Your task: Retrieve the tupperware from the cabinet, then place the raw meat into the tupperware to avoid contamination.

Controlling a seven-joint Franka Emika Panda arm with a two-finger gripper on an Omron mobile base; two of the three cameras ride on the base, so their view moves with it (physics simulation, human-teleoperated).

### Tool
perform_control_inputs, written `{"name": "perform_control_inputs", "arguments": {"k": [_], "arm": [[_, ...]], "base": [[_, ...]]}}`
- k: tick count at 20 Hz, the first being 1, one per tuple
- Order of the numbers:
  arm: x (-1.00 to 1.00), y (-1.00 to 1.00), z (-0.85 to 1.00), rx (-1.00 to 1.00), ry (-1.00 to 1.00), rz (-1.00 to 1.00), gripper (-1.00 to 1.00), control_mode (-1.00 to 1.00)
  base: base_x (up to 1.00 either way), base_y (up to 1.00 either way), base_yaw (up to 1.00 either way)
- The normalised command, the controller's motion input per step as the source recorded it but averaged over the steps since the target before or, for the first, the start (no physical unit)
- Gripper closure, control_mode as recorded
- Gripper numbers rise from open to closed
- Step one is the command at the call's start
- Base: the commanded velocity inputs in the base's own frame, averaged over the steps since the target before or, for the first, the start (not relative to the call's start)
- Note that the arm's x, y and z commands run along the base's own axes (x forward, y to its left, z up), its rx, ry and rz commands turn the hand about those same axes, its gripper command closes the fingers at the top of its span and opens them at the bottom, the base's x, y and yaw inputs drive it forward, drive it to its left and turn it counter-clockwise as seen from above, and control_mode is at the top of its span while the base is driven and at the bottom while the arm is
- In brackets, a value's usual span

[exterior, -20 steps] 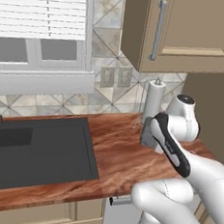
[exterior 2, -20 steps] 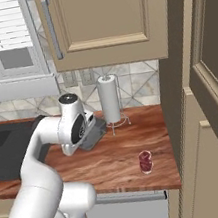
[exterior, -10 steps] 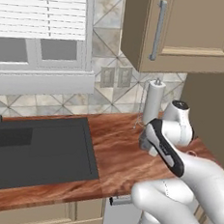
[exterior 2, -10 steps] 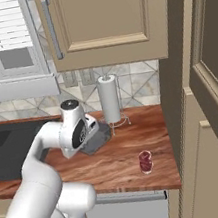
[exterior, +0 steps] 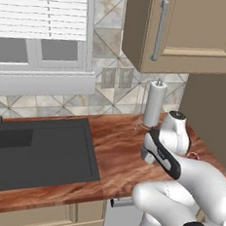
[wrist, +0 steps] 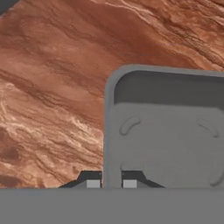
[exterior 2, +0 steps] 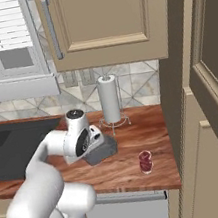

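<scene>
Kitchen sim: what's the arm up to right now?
The arm is holding the tupperware low over the wooden counter, near the paper towel roll. In the hand view the pincer is shut on the container's left wall, one fingertip on each side. The raw meat sits on the counter beside the cabinet, not yet in the container, which is empty.

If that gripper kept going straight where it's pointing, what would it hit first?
Probably the wooden counter. The gripper is shut on the wall of the grey tupperware and points down at the countertop, which looks close beneath, though the depth is hard to judge.
</scene>
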Motion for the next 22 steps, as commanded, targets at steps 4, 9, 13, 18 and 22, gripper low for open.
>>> {"name": "perform_control_inputs", "arguments": {"k": [4, 9, 13, 18, 22], "arm": [[0.11, -0.26, -0.50, 0.03, 0.14, -0.25, 1.00, -1.00], [0.19, -0.20, -0.46, 0.00, 0.09, -0.25, 1.00, -1.00], [0.32, -0.03, -0.31, 0.00, 0.03, -0.18, 1.00, -1.00], [0.12, -0.12, -0.20, 0.02, 0.00, -0.08, 1.00, -1.00], [0.00, 0.00, -0.11, 0.00, 0.02, -0.08, 1.00, -1.00]], "base": [[0.00, 0.00, 0.00], [0.00, 0.00, 0.00], [0.00, 0.00, 0.00], [0.00, 0.00, 0.00], [0.00, 0.00, 0.00]]}}
